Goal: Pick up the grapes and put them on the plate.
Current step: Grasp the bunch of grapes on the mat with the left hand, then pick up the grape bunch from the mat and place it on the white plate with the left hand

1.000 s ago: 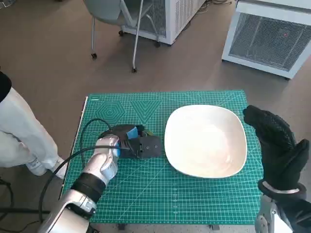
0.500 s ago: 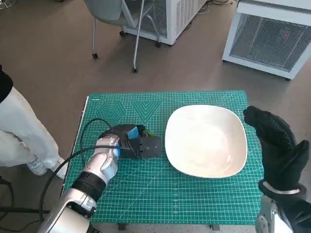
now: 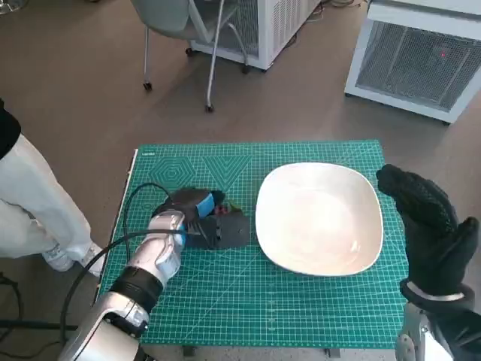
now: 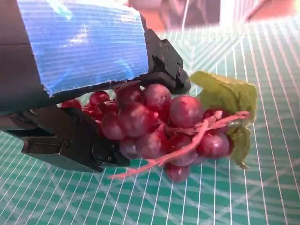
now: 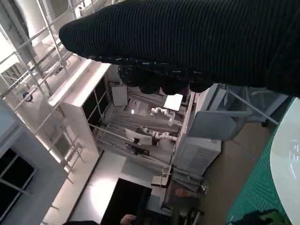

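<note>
Near edge, right: right hand (image 3: 428,226) in black knitted glove raised at the table's right side, beside the plate's right rim, fingers together and slightly bent, thumb apart, holding nothing. Not touching the plate. In right wrist view only a dark knit band (image 5: 197,37) along the top; fingers hardly visible there.

Near edge, left: pale left forearm (image 3: 146,263) rising from below, black cable (image 3: 113,244) looping alongside it over the mat.

Mid table, left: left hand (image 3: 204,219), blue tape on its back, down on the green cutting mat (image 3: 301,301). Fingers clamped around the grapes (image 4: 154,126), as left wrist view shows: dark red bunch sitting between black fingers (image 4: 70,140) on either side, blue-taped back (image 4: 84,42) above. Pale stem (image 4: 187,143) running across the bunch, green leaf (image 4: 229,98) sticking out past the fingers. Grapes low over the mat; contact with the mat not resolvable. In head view the bunch mostly hidden under the hand, only a bit of red and green showing.

Mid table, right of the hand: white plate (image 3: 319,218), just beside the left hand, nothing on it. Grapes not on plate.

Left of table: person's pale trouser leg (image 3: 34,199) and shoe.

Far: brown floor, chair legs on castors (image 3: 180,53), white louvred cabinet (image 3: 417,60) at upper right.
</note>
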